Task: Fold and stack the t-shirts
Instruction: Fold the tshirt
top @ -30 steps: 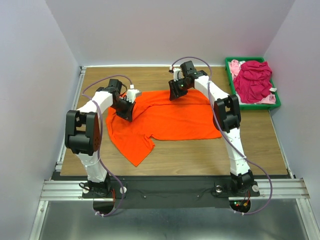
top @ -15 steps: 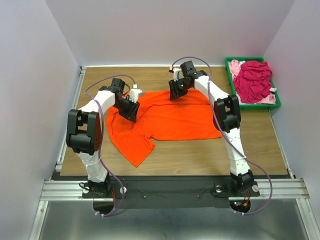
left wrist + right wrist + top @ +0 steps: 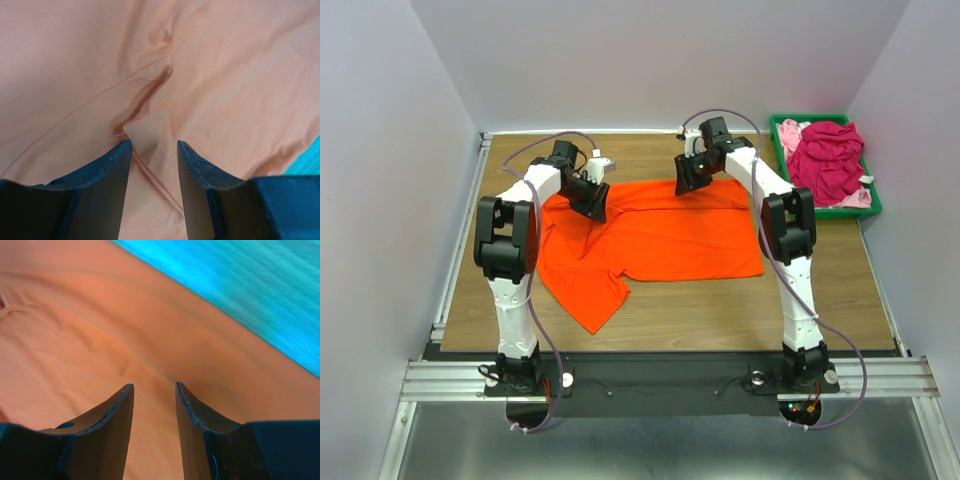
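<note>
A bright orange t-shirt (image 3: 660, 235) lies spread on the wooden table (image 3: 720, 310), one sleeve pointing toward the near edge. My left gripper (image 3: 594, 198) is over its far left part. In the left wrist view that gripper (image 3: 153, 145) is open, with a stitched fold of the orange t-shirt (image 3: 150, 135) lying loose between the fingers. My right gripper (image 3: 688, 180) hovers at the shirt's far edge; in its wrist view it (image 3: 154, 386) is open over smooth orange cloth (image 3: 100, 340), gripping nothing. A magenta t-shirt (image 3: 825, 160) and a pale pink one (image 3: 788, 130) lie crumpled in the bin.
The green plastic bin (image 3: 840, 212) stands at the table's back right corner, just right of the right arm. White walls close in the back and both sides. Bare wood shows in front of the shirt and along the far left.
My left gripper has opened, let go of the orange cloth and shifted right and toward the back. The right gripper has moved slightly right along the shirt's far edge, still open.
</note>
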`<state>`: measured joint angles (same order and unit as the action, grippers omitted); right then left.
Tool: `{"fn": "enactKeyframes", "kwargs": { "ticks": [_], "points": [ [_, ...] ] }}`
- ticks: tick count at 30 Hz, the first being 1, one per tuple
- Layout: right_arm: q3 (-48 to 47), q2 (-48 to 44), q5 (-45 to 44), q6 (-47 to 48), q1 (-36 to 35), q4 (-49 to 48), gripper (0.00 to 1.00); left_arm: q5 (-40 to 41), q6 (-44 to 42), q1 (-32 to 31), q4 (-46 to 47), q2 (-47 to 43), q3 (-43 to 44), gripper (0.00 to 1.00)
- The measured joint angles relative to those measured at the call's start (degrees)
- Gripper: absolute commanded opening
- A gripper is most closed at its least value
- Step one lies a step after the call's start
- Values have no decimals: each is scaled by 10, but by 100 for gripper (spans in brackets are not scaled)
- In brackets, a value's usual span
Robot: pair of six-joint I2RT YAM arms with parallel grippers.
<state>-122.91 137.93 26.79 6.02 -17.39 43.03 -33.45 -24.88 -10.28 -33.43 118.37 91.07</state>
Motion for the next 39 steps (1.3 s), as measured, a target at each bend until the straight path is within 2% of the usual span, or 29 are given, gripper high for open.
{"fn": "enactKeyframes", "kwargs": {
  "ticks": [6,13,21,25,28,32,39],
  "points": [
    [23,-12,-5,4,31,0,44,-16,17,0,1,34,13,53],
    [37,-14,-9,7,35,0,44,-35,17,-12,2,35,19,51],
    [39,-18,-11,12,35,1,44,-36,-22,-80,-13,-9,-12,48],
    [64,-43,-15,19,35,0,43,-35,-49,-87,-28,-37,-32,48],
    [90,-68,-20,26,35,0,36,-36,-60,-75,-34,-67,-51,47],
    [144,-109,-32,47,36,5,34,-32,-59,-47,-29,-105,-69,44],
    [312,-226,-80,99,44,35,34,28,-53,70,-13,-160,-131,41]
  ]
}}
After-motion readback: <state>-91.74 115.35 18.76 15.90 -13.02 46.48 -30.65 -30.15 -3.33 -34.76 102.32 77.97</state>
